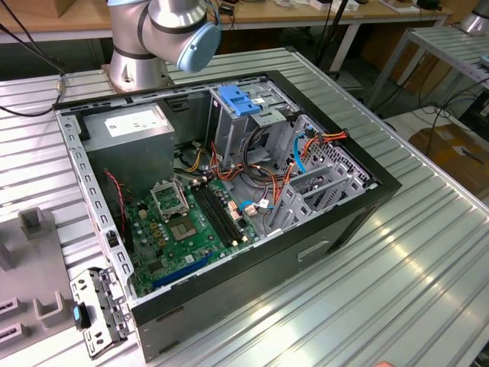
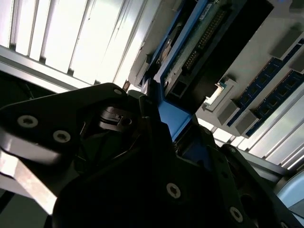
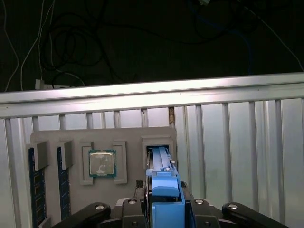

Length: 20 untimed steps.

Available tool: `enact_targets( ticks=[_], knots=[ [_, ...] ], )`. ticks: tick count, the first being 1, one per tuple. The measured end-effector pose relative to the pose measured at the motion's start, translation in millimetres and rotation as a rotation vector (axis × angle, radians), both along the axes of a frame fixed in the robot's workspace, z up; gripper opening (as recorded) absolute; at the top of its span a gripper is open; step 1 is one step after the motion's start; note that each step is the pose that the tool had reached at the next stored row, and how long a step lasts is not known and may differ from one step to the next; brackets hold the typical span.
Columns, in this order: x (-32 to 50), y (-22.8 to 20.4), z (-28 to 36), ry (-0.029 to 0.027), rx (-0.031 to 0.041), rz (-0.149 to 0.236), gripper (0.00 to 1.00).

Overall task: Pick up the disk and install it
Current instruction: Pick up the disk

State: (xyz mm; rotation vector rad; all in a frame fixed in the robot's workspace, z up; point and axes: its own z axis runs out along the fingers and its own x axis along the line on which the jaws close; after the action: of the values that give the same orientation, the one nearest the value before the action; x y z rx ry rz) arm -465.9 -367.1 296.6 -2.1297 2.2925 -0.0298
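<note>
1. The black gripper (image 3: 166, 205) is closed narrow on the disk (image 3: 161, 164), a flat silver-grey metal drive with blue plastic rails, held directly between its jaws.
2. The disk's long axis runs straight ahead of the gripper, and its far end stands in a slot of the grey plastic tray (image 3: 128, 135).
3. Beside that slot, the tray holds a square silver processor chip (image 3: 101, 163) and dark-blue memory sticks (image 3: 37, 190).

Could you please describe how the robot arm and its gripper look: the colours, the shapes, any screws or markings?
The arm has round, silver-grey metal joints, with a light-blue cap on one, and stands on a cylindrical silver base. The gripper is black, built of angular plate-like parts fastened with silver socket-head screws. I can make out no markings on either.
</note>
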Motion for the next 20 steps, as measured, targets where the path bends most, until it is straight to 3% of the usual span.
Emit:
enact_targets(
  ticks=[1, 2, 3, 15, 20],
  knots=[
    [0.0, 0.0, 0.0, 0.0000, -0.0001, 0.004, 0.37],
    [0.0, 0.0, -0.1, -0.0002, -0.0003, 0.042, 0.37],
    [0.0, 0.0, -0.1, -0.0001, -0.0003, 0.056, 0.37],
    [0.0, 0.0, 0.0, -0.0002, -0.0002, 0.041, 0.37],
    [0.0, 0.0, 4.3, -0.0002, -0.0002, 0.041, 0.37]
  ],
)
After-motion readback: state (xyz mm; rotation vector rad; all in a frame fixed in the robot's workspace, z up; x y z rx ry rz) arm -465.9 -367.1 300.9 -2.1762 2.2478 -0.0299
